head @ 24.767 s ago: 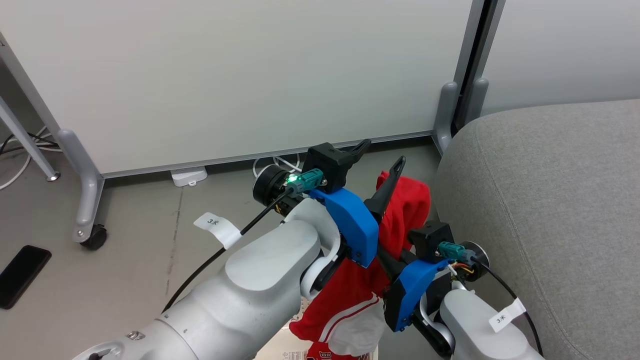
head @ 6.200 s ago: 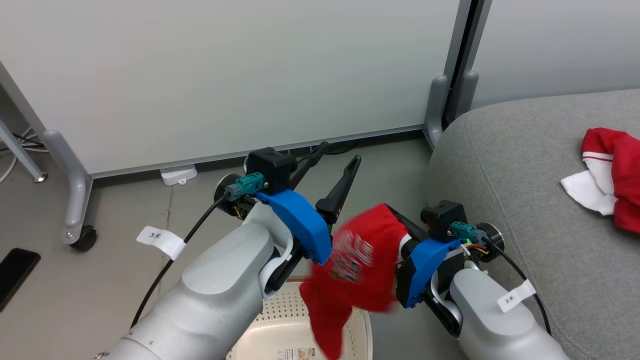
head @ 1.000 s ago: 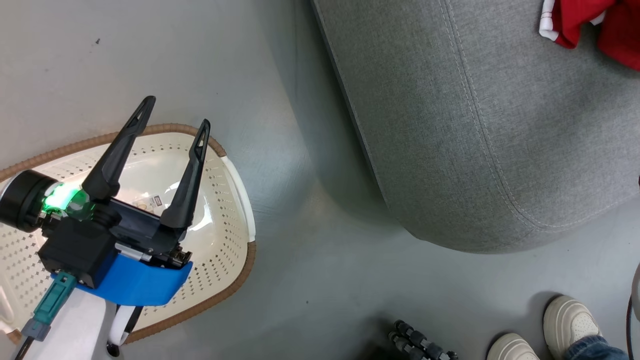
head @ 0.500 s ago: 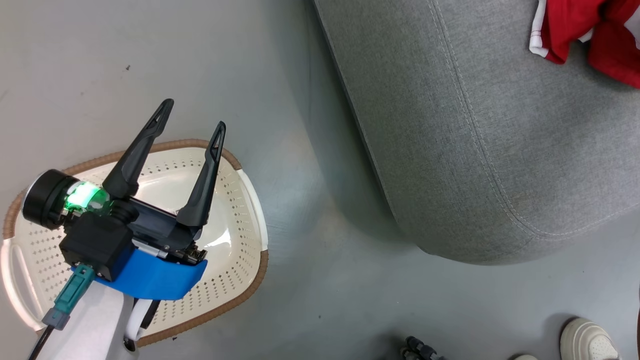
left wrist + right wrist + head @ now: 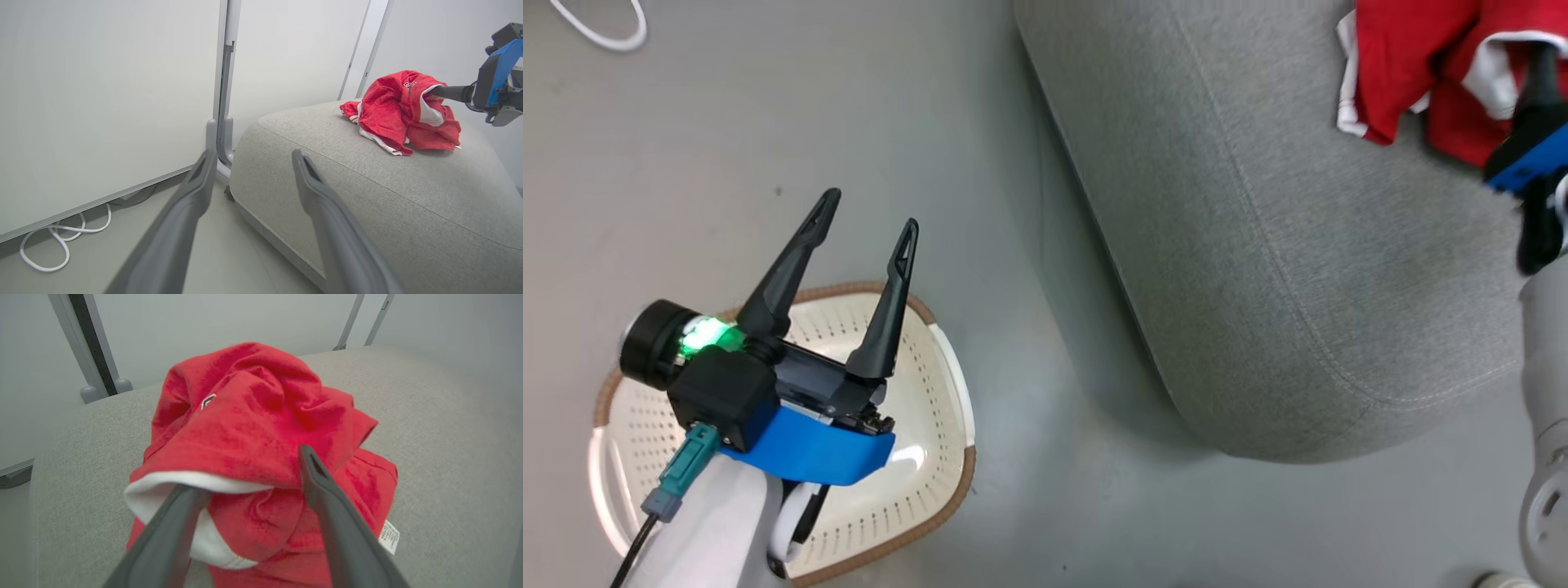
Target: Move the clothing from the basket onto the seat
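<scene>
Evidently delivered: red garments (image 5: 261, 416) heaped on the seat (image 5: 1258, 245), so right gripper (image 5: 248, 470) straddles them splayed, left gripper (image 5: 872, 211) hangs splayed, empty, beside the seat.

Dark fingers (image 5: 792, 263); apparently plastic blue bracket (image 5: 810, 451)

- The floor (image 5: 768, 106) is smooth, pale grey and matte, under soft, even light, with 1 small dark speck (image 5: 778, 192).
- Tall white partition panels (image 5: 102, 90), plain and unmarked, form the wall.
- A grey metal post (image 5: 226, 81) joins 2 panels and ends in rounded grey feet (image 5: 211, 134) on the floor.
- A white cable (image 5: 43, 269) lies in loose loops at the foot of the panels.
- In the right wrist view, a dark gap (image 5: 93, 335) runs between 2 panels.
</scene>
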Controlling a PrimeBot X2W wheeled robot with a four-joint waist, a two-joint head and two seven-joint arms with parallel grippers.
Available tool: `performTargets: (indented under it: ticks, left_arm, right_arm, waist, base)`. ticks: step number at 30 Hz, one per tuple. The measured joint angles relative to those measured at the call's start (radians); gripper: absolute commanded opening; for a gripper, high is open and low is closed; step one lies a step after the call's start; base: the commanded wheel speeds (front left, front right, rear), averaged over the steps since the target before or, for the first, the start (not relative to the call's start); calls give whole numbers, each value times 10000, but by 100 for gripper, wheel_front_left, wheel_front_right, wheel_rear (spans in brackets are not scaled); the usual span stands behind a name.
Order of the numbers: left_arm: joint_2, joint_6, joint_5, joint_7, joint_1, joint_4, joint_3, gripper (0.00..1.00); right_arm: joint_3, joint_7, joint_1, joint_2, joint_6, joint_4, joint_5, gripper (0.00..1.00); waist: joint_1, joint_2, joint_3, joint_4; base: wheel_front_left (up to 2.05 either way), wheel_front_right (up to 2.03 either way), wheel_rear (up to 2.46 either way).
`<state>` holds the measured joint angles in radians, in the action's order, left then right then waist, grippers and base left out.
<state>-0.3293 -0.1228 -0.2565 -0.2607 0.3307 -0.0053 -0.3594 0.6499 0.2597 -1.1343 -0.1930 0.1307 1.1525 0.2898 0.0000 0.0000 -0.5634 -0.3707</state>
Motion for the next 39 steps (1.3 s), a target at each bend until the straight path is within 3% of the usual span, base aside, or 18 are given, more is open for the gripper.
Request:
performTargets:
  ticks: [7, 14, 24, 39]
  left_arm:
    - [671, -10, -255, -10, -579, 539, 159, 100]
    - [1290, -10, -297, -12, -1611, 949, 784, 100]
    - [1929, -13, -155, -17, -2789, 1340, 1572, 100]
    - [2330, -33, 182, -21, -3452, 1712, 2635, 100]
  right_arm:
    - [-759, 13, 1255, 184, 0, -121, 153, 100]
    - [-2059, 15, 2548, 397, 0, -872, -412, 100]
    - [-4042, 19, 5331, 685, -2, -3219, -1708, 100]
    - [-4897, -111, 8568, 1390, 0, -6886, -2575, 100]
  waist:
    - [-1, 0, 1370, 31]
    - [-2, 0, 2893, 141]
    - [-4, 1, 4430, 615]
    - [-2, 1, 5112, 2166]
  base:
    - [0, 0, 0]
    - [0, 0, 0]
    - [0, 0, 0]
    - [0, 0, 0]
